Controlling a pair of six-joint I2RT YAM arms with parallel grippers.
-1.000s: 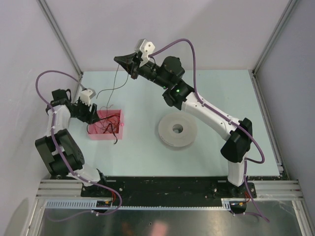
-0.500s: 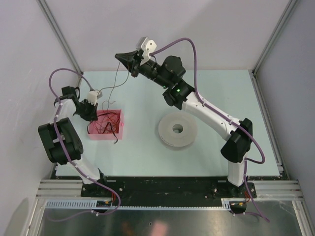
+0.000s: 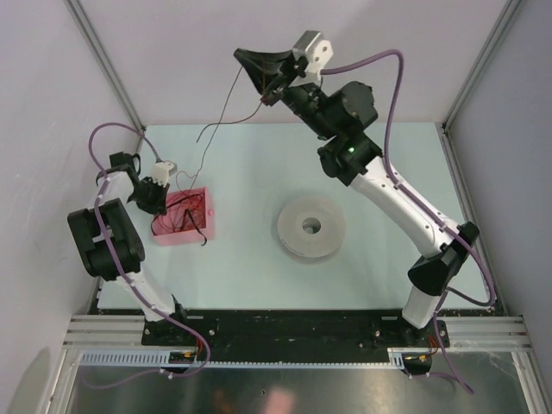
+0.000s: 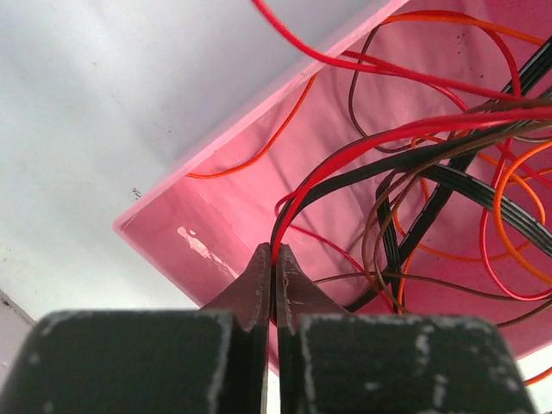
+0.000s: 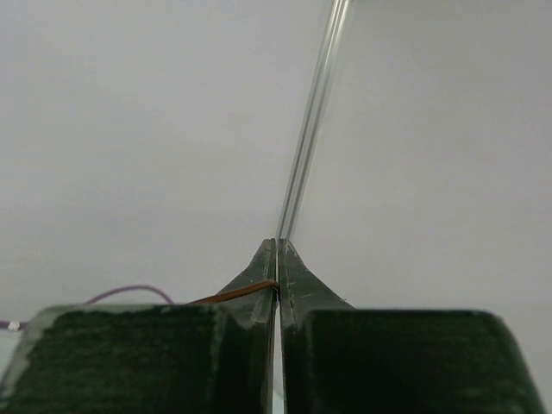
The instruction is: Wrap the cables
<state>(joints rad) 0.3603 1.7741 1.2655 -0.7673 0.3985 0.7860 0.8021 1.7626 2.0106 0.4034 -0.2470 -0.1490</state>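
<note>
Pink tray (image 3: 210, 226) at the left of the worktop (image 3: 259, 172) holds the tangled cables (image 4: 405, 164). My left claw (image 4: 274, 259) is clenched on a red one at the tray's corner. The step in hand is drawing one strand (image 3: 226, 108) free. My right claw (image 5: 276, 254), pinched on its brown end, has risen higher and rightward since a second ago. Next, I judge, draw it up out of the tray without snagging.

The right gripper (image 3: 246, 62) is climbing and swinging right, well above where it hung a second ago. One strand of the cables (image 3: 228, 101) pinched in it is drawing out longer and steeper. The left gripper (image 3: 155, 197) is nudging back at the pink tray (image 3: 210, 226) as its elbow tucks in.
</note>
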